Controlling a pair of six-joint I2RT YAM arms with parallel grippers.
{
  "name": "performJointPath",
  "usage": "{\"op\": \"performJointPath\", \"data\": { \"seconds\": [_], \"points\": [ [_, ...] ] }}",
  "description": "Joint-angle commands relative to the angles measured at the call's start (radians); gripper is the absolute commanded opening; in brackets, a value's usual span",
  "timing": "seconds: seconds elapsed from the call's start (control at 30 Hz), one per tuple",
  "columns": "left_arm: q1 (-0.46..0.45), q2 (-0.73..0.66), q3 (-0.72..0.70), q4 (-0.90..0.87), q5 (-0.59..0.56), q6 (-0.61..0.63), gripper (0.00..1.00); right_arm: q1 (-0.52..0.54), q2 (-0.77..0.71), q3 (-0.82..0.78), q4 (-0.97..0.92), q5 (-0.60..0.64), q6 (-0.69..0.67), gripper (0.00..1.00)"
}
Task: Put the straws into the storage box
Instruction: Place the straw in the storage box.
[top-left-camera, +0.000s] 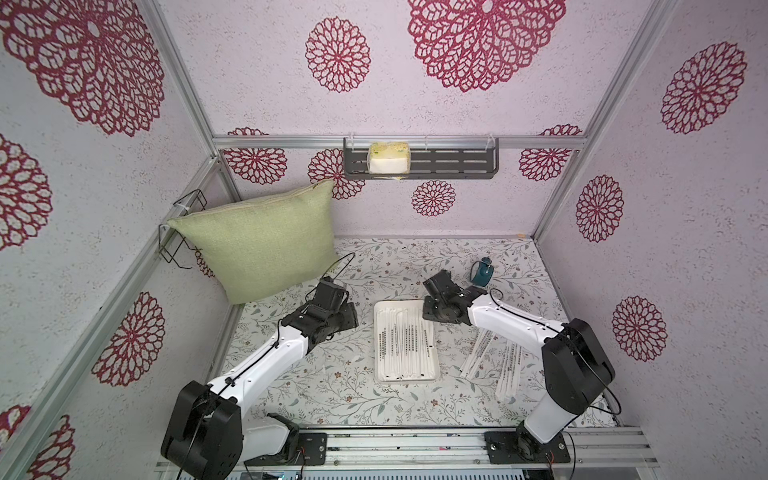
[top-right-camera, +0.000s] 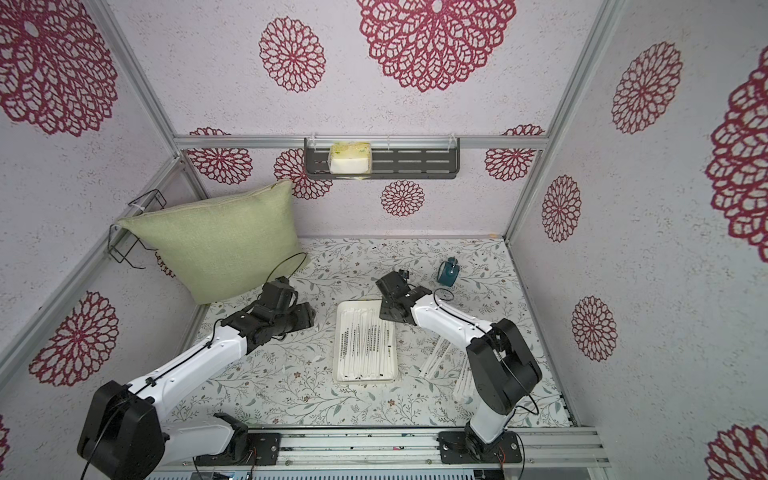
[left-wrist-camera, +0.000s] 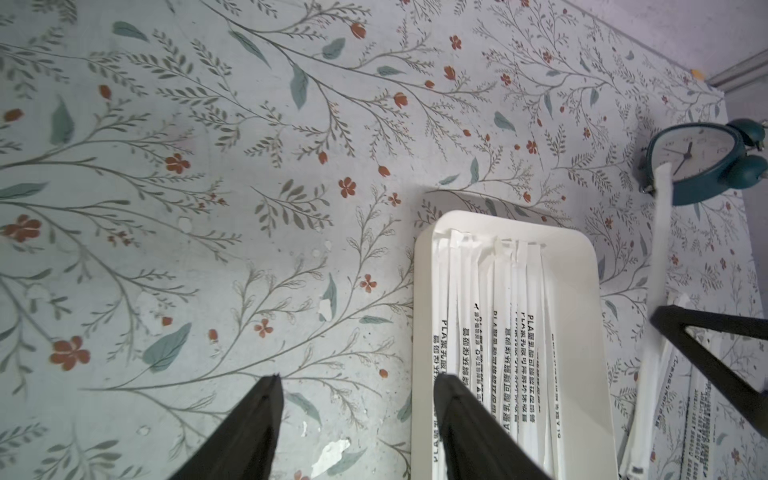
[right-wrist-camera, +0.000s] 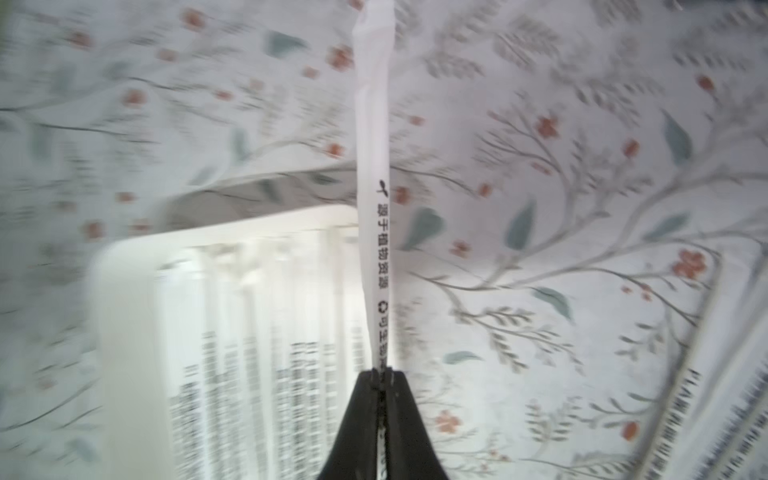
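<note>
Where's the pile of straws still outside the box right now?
In both top views the loose straws lie on the table on the robot's right side, just right of the storage box, partly under the right arm.

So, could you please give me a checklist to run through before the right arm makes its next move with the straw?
1. Right gripper jaws shut on one straw: ok.
2. Held straw lined up over the storage box: cannot tell; it shows near the rim.
3. Room left in the box: ok, a bare strip along one side.
4. Left gripper open and apart from the box: ok.
5. All straws boxed: not ok; loose straws lie on the table.
</note>
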Motion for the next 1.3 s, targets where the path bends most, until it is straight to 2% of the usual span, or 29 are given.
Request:
{"op": "performJointPath", "data": {
  "seconds": [0.0, 0.1, 0.27, 0.7, 0.97, 1.1, 1.27],
  "points": [
    [0.037, -0.024, -0.024, -0.028, 0.009, -0.015, 0.65, 0.109, 0.044, 0.08, -0.022, -0.064, 0.02, 0.11],
    [0.045, -0.044, -0.031, -0.033, 0.007, -0.034, 0.65, 0.162, 0.095, 0.079, 0.093, -0.121, 0.097, 0.11],
    [0.046, -0.058, -0.047, -0.029, 0.02, -0.047, 0.65, 0.187, 0.147, 0.012, 0.248, -0.218, 0.204, 0.11],
    [0.046, -0.036, -0.056, -0.01, 0.045, -0.059, 0.64, 0.187, 0.219, -0.02, 0.278, -0.303, 0.226, 0.13],
    [0.046, -0.048, -0.071, -0.006, 0.038, -0.058, 0.64, 0.187, 0.241, -0.018, 0.272, -0.299, 0.225, 0.18],
    [0.046, -0.058, -0.066, -0.017, 0.03, -0.057, 0.64, 0.186, 0.197, -0.013, 0.245, -0.299, 0.221, 0.27],
    [0.041, -0.083, 0.004, -0.077, -0.011, -0.02, 0.64, 0.144, 0.033, -0.059, 0.156, -0.244, 0.203, 0.3]
  ]
}}
